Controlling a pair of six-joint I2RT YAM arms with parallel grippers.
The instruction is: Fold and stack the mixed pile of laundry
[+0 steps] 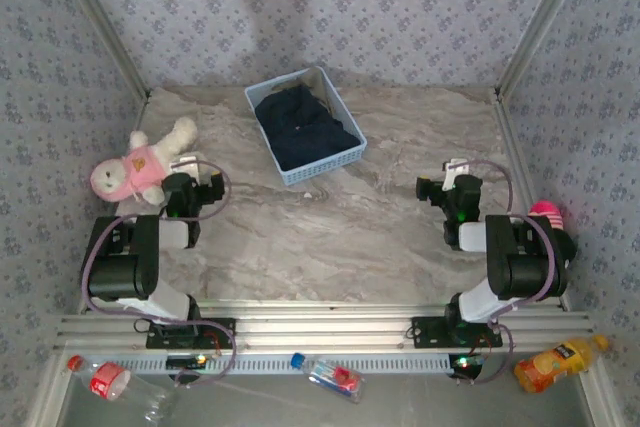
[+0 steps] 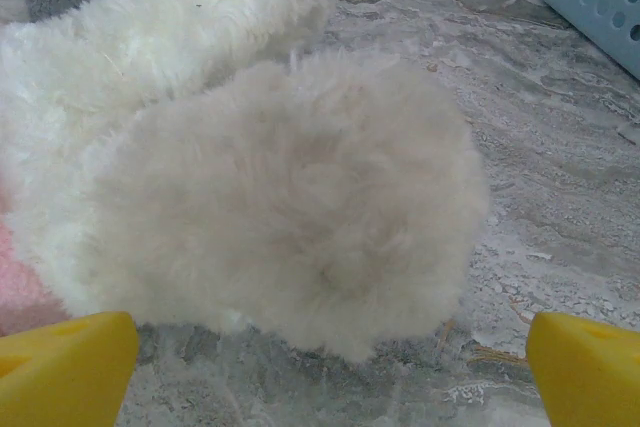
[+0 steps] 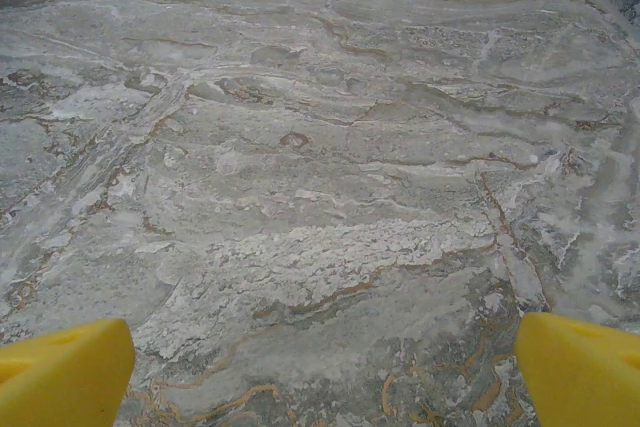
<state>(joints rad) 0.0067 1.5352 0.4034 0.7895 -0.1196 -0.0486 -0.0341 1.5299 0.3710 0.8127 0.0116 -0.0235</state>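
Laundry in basket, both pincers spread wide and empty

Dark navy garment (image 1: 300,125) bunched and wrinkled inside light blue mesh basket (image 1: 322,171), at far centre of marble-pattern table (image 1: 330,237). Filling most of basket floor, folds heaped toward the far end (layers inside too dark to separate). No contact with either arm.

Left gripper (image 1: 200,190) low over left side of table, just beside pink-and-cream plush toy (image 1: 135,169), well apart from basket. Left wrist view: yellow fingertips (image 2: 60,367) at both bottom corners, spread wide, nothing between them. Fluffy cream limb of toy close ahead, in front of the fingers and not clamped. Pink patch of toy at left edge, corner of basket at upper right.

Right gripper (image 1: 436,190) low over right side of table, pointed toward centre, well apart from basket and from left gripper. Right wrist view: yellow fingers (image 3: 585,367) at both bottom corners, wide apart, holding nothing, with bare marble surface ahead and below.

Off the table, below the mounting rail (image 1: 320,327): clear plastic bottle (image 1: 110,382) with red label at left, small bottle (image 1: 333,377) lying near middle, orange juice bottle (image 1: 555,362) on its side at right. Pink object (image 1: 546,212) beside right arm (too small to identify).
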